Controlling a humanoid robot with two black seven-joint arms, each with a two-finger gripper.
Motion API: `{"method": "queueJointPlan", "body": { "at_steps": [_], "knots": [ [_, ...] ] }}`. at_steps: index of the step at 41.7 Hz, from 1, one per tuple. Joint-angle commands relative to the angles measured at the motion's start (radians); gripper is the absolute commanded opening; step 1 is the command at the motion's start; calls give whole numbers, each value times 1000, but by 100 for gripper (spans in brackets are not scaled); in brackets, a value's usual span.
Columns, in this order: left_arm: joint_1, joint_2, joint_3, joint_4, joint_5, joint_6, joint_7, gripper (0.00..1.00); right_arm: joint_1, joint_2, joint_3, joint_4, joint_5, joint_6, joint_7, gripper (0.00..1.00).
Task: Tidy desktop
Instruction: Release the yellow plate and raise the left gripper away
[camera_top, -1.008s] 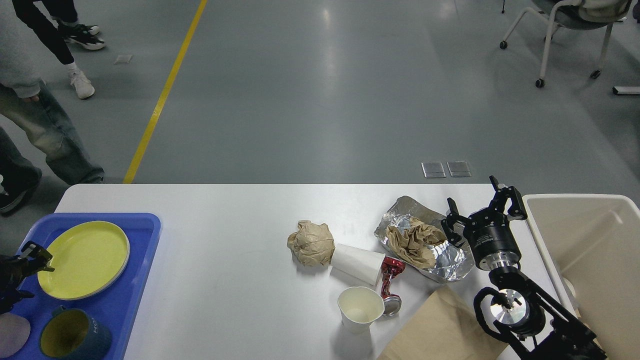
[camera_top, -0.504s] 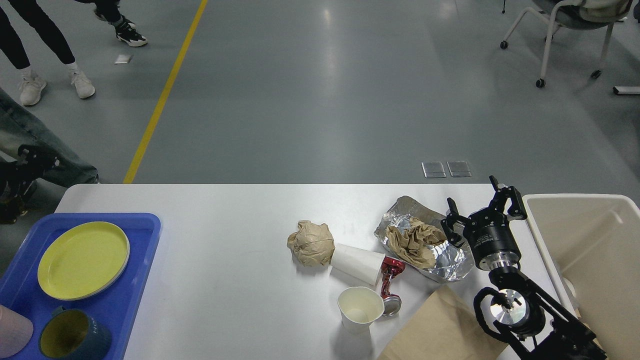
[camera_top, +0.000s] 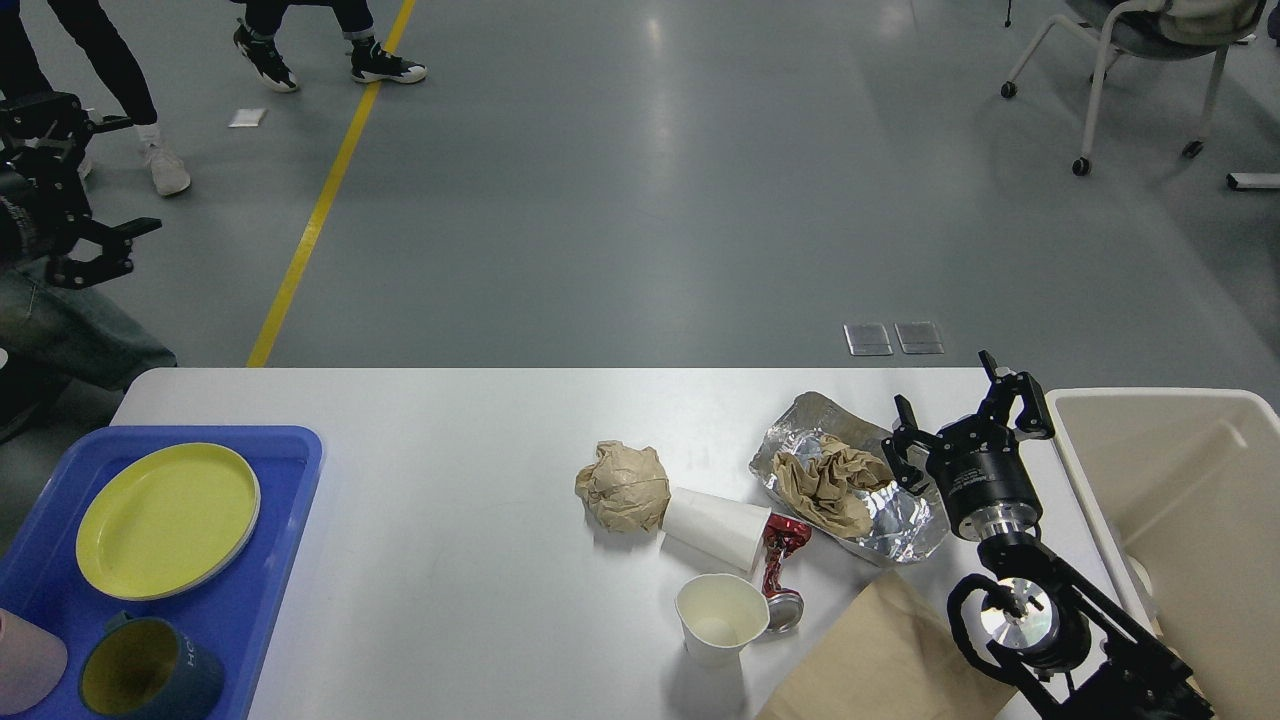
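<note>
- The big white desktop (camera_top: 450, 560) fills the lower part of the view, with grey floor (camera_top: 640, 200) behind it.
- A yellow line (camera_top: 320, 200) runs along the floor. A chair (camera_top: 1130, 40) on wheels stands far right.
- A blue tray (camera_top: 285, 520) at the left edge holds a yellow plate (camera_top: 165, 520) and a mug (camera_top: 150, 680).
- A paper ball (camera_top: 622, 485), two white cups (camera_top: 715, 527), a crushed can (camera_top: 782, 570) and foil (camera_top: 900, 525) lie near the middle.
- A beige bin (camera_top: 1180, 500) stands on the right.
- The right gripper (camera_top: 965, 420) hangs wide open and empty beside the foil.
- The left gripper (camera_top: 75, 185) is up high at the left, fingers apart, empty.
</note>
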Motion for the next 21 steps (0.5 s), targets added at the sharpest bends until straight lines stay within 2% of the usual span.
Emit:
{"method": "queueJointPlan", "body": {
  "at_steps": [1, 5, 6, 9, 14, 18, 21],
  "knots": [
    [104, -107, -332, 1, 0, 13, -9, 96, 0, 0, 0, 0, 0, 0, 0, 100],
    [182, -190, -501, 1, 0, 59, -26, 96, 0, 0, 0, 0, 0, 0, 0, 100],
    [210, -223, -573, 1, 1, 97, -44, 96, 0, 0, 0, 0, 0, 0, 0, 100],
    [247, -265, -677, 0, 9, 138, -87, 96, 0, 0, 0, 0, 0, 0, 0, 100],
    [351, -343, -826, -8, 75, 147, -164, 96, 0, 0, 0, 0, 0, 0, 0, 100],
    [438, -385, -970, -61, 162, 148, -173, 96, 0, 0, 0, 0, 0, 0, 0, 100],
    [556, -451, -1141, -175, 274, 161, -173, 96, 0, 0, 0, 0, 0, 0, 0, 100]
  ]
}}
